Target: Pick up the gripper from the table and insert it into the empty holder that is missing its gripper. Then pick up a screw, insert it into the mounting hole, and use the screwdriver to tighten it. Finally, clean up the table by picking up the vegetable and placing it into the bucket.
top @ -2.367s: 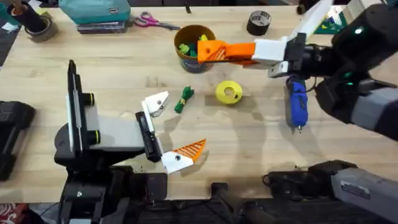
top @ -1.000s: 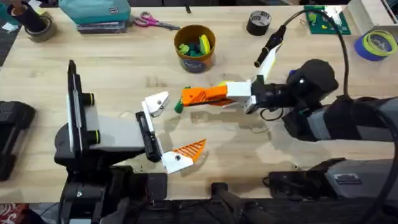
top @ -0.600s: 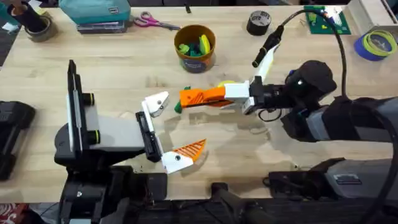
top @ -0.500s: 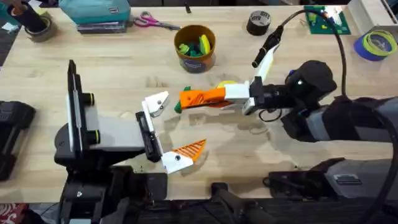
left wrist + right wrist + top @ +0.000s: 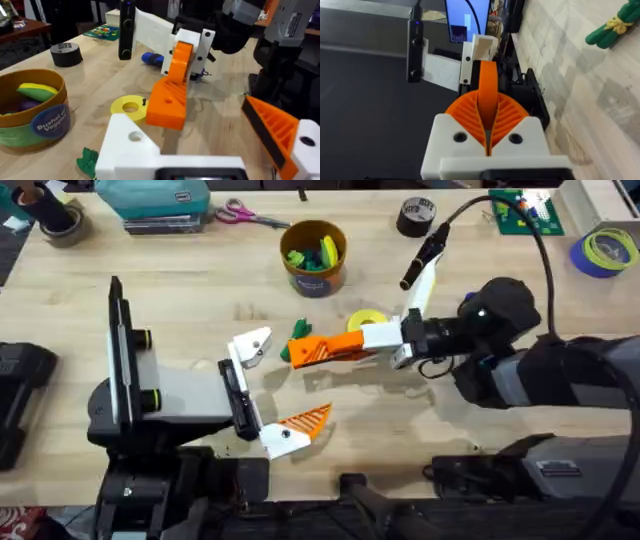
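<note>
My right gripper [image 5: 300, 350] [image 5: 487, 107] is turned on its side and shut on the orange gripper [image 5: 487, 75] [image 5: 167, 105], which it holds low over the table. The piece is a short gap from the bare white holder [image 5: 250, 345] [image 5: 132, 150] on my left gripper [image 5: 275, 385]. That gripper is open, and its other jaw carries an orange finger [image 5: 303, 420]. The green vegetable [image 5: 298, 330] [image 5: 612, 27] lies partly under the held piece. Behind it stands the yellow bucket [image 5: 314, 252] [image 5: 30, 117]. The blue screwdriver [image 5: 152, 59] lies behind the right arm.
A flat yellow ring [image 5: 368, 320] [image 5: 131, 106] with a small dark screw [image 5: 144, 101] on it lies beside the right gripper. Along the far edge are scissors [image 5: 250, 217], a black tape roll [image 5: 416, 217], a teal case [image 5: 155, 200] and a blue tape roll [image 5: 605, 250].
The right gripper carried the orange piece from beside the bucket down and left, then sank a little closer to the white holder. The left arm has stayed still.
</note>
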Motion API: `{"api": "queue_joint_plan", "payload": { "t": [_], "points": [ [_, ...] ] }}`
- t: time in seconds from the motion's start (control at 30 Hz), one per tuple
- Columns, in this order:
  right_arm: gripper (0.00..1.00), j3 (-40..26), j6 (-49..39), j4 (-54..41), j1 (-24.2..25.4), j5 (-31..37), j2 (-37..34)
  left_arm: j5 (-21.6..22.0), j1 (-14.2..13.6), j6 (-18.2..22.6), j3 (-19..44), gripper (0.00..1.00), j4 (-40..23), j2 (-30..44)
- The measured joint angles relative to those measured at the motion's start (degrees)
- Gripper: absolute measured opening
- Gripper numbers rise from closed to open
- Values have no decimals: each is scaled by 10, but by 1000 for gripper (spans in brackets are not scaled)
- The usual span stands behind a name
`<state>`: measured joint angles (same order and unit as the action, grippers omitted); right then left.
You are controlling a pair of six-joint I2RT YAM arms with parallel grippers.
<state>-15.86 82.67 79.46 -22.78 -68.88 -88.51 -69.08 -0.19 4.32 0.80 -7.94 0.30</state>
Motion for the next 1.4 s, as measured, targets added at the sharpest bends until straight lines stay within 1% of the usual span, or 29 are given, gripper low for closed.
{"api": "queue_joint_plan", "payload": {
  "t": [0.07, 0.27, 0.57, 0.73, 0.97, 1.4],
  "points": [
    [9, 0, 0, 4, -3, 0, -1, 0, 0, 0, 0, 985, 0, 0],
    [9, 0, 22, 84, -13, -7, -38, 0, 0, 0, 0, 985, 0, 0],
    [9, 0, 33, 84, -34, -7, -61, 0, 0, 0, 0, 986, 0, 0],
    [9, -4, 41, 84, -38, -7, -70, 0, 0, 0, 0, 985, 0, 0],
    [9, -32, 47, 84, -60, -6, -70, 0, 0, 0, 0, 985, 0, 0],
    [9, -40, 76, 84, -61, 1, -70, 0, 0, 0, 0, 985, 0, 0]
  ]
}}
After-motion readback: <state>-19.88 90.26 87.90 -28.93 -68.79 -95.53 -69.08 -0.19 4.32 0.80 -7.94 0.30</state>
